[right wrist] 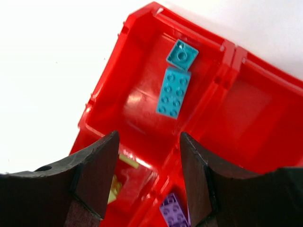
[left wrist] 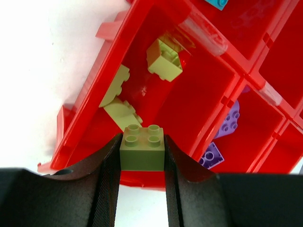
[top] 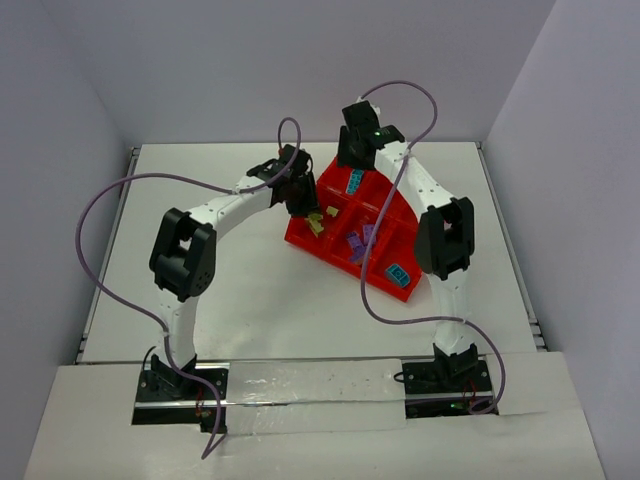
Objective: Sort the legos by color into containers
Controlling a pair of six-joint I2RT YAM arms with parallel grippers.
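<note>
My left gripper (left wrist: 142, 142) is shut on a pale yellow lego (left wrist: 142, 150), holding it over the near-left compartment of the red tray (left wrist: 75, 127). Three more yellow legos (left wrist: 163, 59) lie in that compartment. Purple legos (left wrist: 229, 120) sit in the neighbouring one. My right gripper (right wrist: 149, 142) hangs open and empty above the far compartment, where a square teal lego (right wrist: 182, 55) and a long teal lego (right wrist: 173, 92) lie. From above, the left gripper (top: 300, 200) and right gripper (top: 355, 150) both hover over the tray (top: 330, 258).
Another teal lego (top: 397, 273) lies in the tray's near-right compartment. The tray sits slantwise at the middle back of the white table (top: 200, 300). White walls close in the left, right and far sides. Purple cables (top: 110, 200) loop off both arms.
</note>
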